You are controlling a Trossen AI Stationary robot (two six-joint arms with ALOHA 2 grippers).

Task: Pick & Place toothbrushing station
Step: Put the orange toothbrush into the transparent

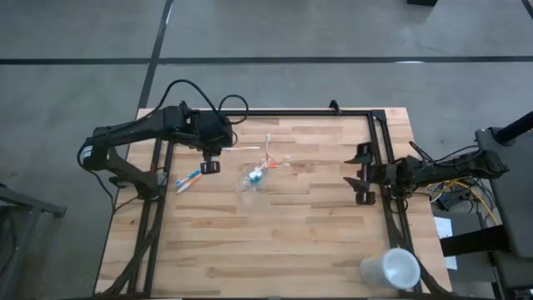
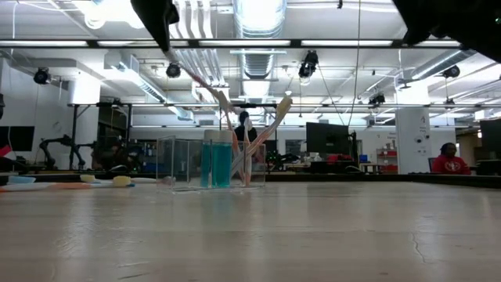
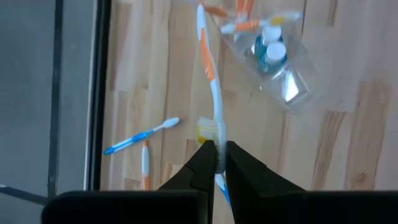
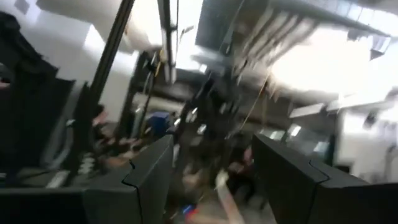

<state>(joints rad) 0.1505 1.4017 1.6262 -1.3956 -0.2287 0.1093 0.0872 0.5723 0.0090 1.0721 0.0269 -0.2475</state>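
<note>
The left pincer [image 3: 216,163] is hanging over the left half of the wooden counter [image 1: 291,242], its fingers nearly closed and pinching a white-and-orange toothbrush [image 3: 210,74] near its lower handle. That toothbrush is stretching away from the fingers toward the clear plastic cup [image 1: 255,178], which is sitting near the middle of the counter, just to the right of the pincer in the high view. In the low view the toothbrush is slanting from the pincer at the top down toward the cup. The cup is holding other toothbrushes, leaning out at angles, and two small blue tubes [image 2: 215,163] standing upright.

No writing is showing clearly enough to read on the tubes or brushes.

Two more toothbrushes [image 1: 189,179], one blue and one orange, are lying flat on the counter left of the cup, beside the left arm. A larger white cup [image 1: 391,269] is standing upright at the counter's near right corner. The right pincer [image 1: 364,175] is moving above the right edge, well apart from the cup, its fingers standing open and holding nothing.
</note>
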